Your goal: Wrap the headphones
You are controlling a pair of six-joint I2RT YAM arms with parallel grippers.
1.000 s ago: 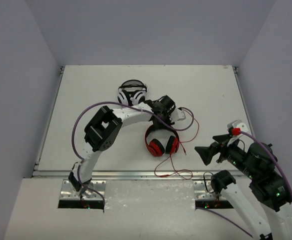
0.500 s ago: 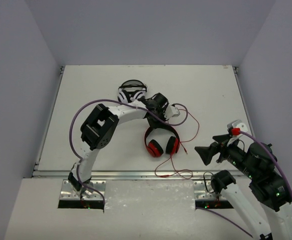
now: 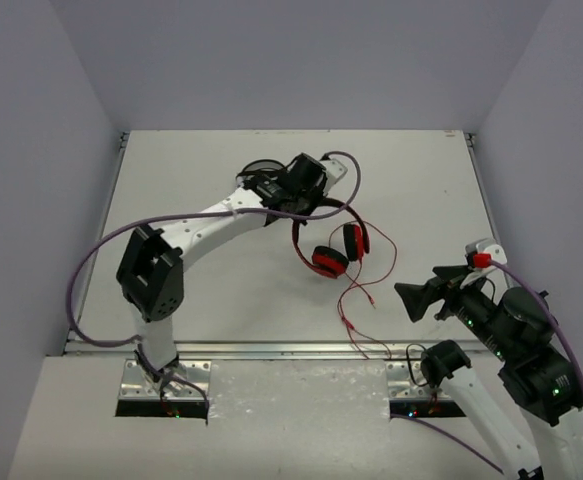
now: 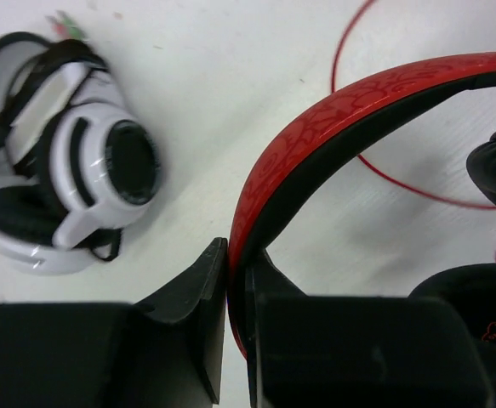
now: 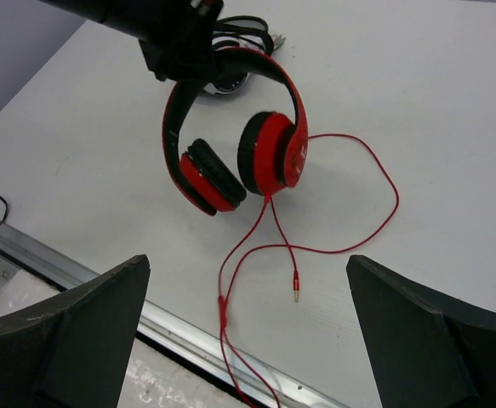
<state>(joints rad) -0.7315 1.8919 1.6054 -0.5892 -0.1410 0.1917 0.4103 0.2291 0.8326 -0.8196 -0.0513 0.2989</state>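
Got the left gripper clamped shut on the headphones, pinching the red headband near the top of its arch, black lining against one finger. Left arm reaching far out over the table, stretched in a long curve from its base. Both ear cups hanging below the jaws on the side toward the bases. Hard to say whether touching the table or just off it. From one cup, a thin red cable trailing down and looping across the table toward the near edge, with one plug lying flat, well clear of the cups. Just beside the fingers, off to one side, got the white-and-black headphones lying on the table, apart from the gripper. Much closer in, near the front edge, got the right gripper spread wide with nothing in it, well apart from the left one and pointed at the red set. Counting it up: two arms, two grippers, two headsets, one red cable, three plugs in sight. Can't make out much of the white set from the top camera, mostly tucked behind the left wrist. Can't follow the cable past the metal rail either, cut off at the bottom of the right wrist view. Red cups mostly cropped out of the left wrist view too.
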